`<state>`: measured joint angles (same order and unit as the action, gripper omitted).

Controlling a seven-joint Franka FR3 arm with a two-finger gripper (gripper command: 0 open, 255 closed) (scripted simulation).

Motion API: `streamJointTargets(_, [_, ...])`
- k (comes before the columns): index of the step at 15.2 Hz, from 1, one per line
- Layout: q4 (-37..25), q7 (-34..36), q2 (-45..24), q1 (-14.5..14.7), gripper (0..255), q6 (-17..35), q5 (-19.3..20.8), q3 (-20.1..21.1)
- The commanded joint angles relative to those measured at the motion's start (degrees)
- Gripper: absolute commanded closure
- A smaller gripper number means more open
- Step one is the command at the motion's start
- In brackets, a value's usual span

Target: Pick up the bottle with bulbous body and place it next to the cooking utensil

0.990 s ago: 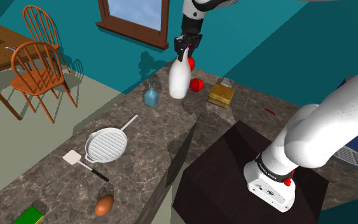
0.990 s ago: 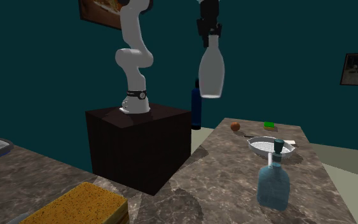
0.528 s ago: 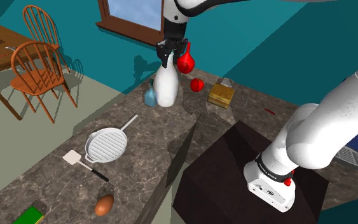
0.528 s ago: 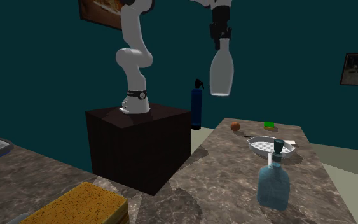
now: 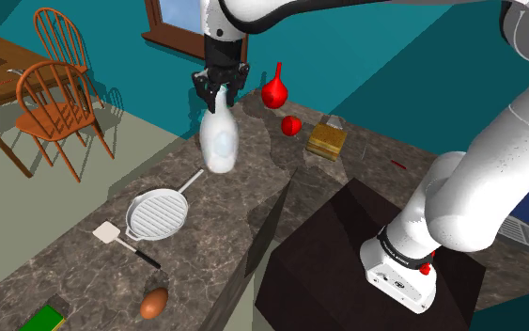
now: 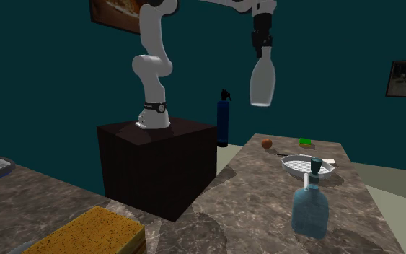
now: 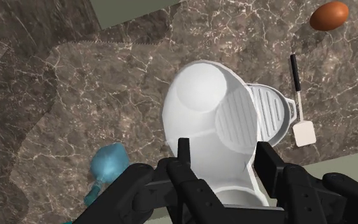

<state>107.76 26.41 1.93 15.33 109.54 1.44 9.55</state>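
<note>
Over the last second the arm has carried the white bulbous bottle (image 5: 220, 143) toward the shoulder view's left, away from the red vase (image 5: 273, 91) and closer to the pan.

Nearest on the grey marbled bench (image 5: 201, 259) lie a green block (image 5: 44, 318) and a brown egg (image 5: 154, 303). Just beyond them is the white-bladed spatula with a black handle (image 5: 109, 232), the cooking utensil meant, and then the round ribbed white pan (image 5: 157, 212). Farther on, the black claw (image 5: 220, 94) is clamped on the bottle's neck. The body hangs upright, well above the bench and just past the pan's handle. The wrist view shows the small blue bottle (image 7: 107, 162) standing below and beside it.

The grip is on the narrow neck alone, so a quick swing could set the heavy body swaying or let it slip. Coming straight down from here would likely strike the blue bottle or the pan's rim.

The spatula's blade lies close to the bench's left edge, where the floor drops away, so setting the bottle on that side risks a fall. The bare stone to the right of the spatula's handle, between pan and egg, looks the roomier spot.
</note>
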Motion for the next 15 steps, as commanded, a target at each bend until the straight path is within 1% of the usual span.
streamJointTargets(1, [-2.1,2.9,-1.8,1.3,255,-0.3,0.5,1.4])
streamJointTargets(6, [-9.0,9.8,-7.5,4.7,255,-2.0,2.3,4.5])
streamJointTargets(8, [-12.4,12.4,-10.1,6.2,255,-3.0,3.3,5.5])
streamJointTargets(9, [-15.2,14.3,-12.3,7.4,255,-3.8,4.0,6.2])
streamJointTargets(15, [-10.9,14.6,-12.6,7.4,255,0.7,4.2,6.1])
